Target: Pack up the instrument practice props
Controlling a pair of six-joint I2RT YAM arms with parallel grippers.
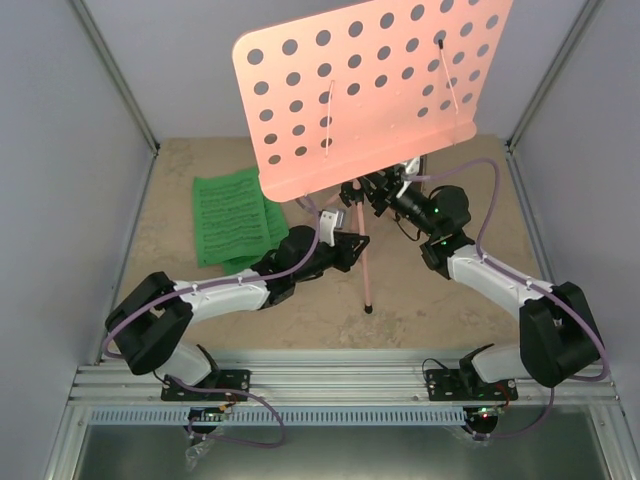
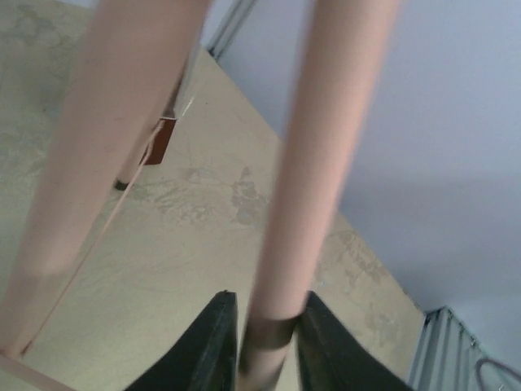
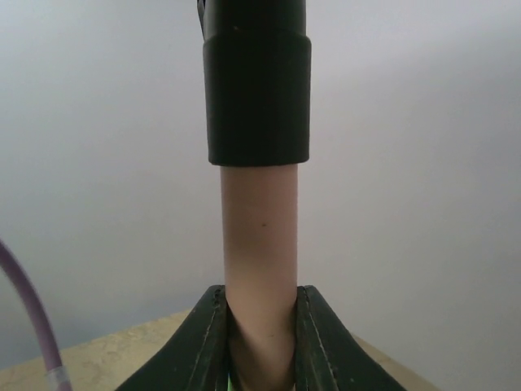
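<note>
The pink music stand (image 1: 370,90) stands at the table's back, its hole-punched desk tilted toward the camera and one tripod leg (image 1: 366,270) reaching forward. My left gripper (image 1: 345,243) is under the desk at the tripod. In the left wrist view it (image 2: 269,297) is shut on a pink leg (image 2: 313,155). My right gripper (image 1: 378,190) is at the pole from the right. In the right wrist view it (image 3: 259,292) is shut on the pink pole (image 3: 259,236) just below a black collar (image 3: 256,90). Green sheet-music pages (image 1: 235,215) lie flat to the left. The metronome is not clearly in view.
Grey walls close in the table on the left, back and right. A second pink leg (image 2: 106,155) crosses the left wrist view, with a small brown block (image 2: 159,140) behind it. A metal rail (image 1: 330,380) runs along the near edge.
</note>
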